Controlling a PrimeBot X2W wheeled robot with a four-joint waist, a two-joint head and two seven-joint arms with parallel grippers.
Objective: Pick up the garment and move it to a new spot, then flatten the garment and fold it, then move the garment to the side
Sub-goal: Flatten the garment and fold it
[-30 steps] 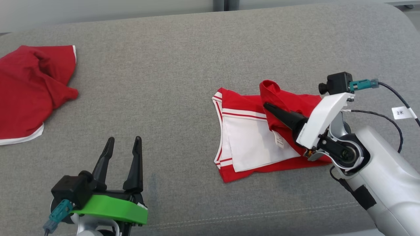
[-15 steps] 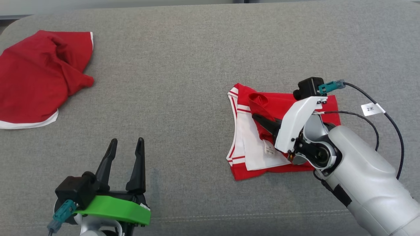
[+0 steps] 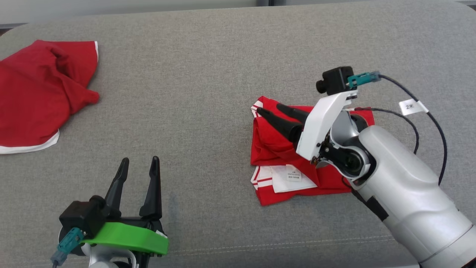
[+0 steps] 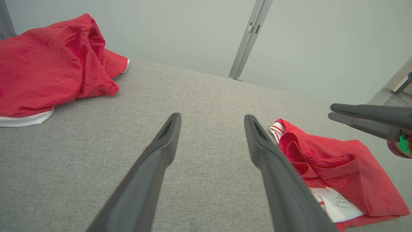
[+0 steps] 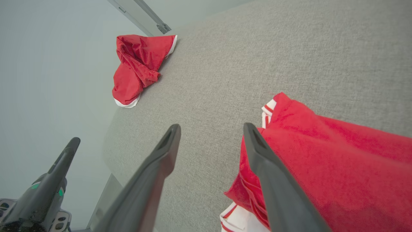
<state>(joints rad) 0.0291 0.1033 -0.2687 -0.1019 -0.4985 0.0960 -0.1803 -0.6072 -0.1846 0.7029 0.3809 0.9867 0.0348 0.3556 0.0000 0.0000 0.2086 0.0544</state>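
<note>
The garment (image 3: 275, 149) is red with white, red-striped trim and lies folded on the grey surface (image 3: 208, 74) at centre right. A red layer now covers most of its white inside, leaving a white strip with a label (image 3: 293, 178) at the front. My right gripper (image 3: 268, 108) is open just above the garment's far left corner, nothing between its fingers. The right wrist view has those fingers (image 5: 210, 127) spread over the garment's left edge (image 5: 322, 154). My left gripper (image 3: 140, 160) stands open and empty at the lower left, well clear of the garment (image 4: 338, 164).
A second red garment with a white hem (image 3: 37, 93) lies crumpled at the far left of the surface, also seen as a heap (image 4: 48, 64) from the left wrist. Bare grey fabric stretches between the two garments. A cable with a white tag (image 3: 411, 107) hangs off my right wrist.
My right gripper carried a red flap of the garment leftward over the white inside, then opened and let it go. The left gripper has stayed put; the camera shifted slightly.
</note>
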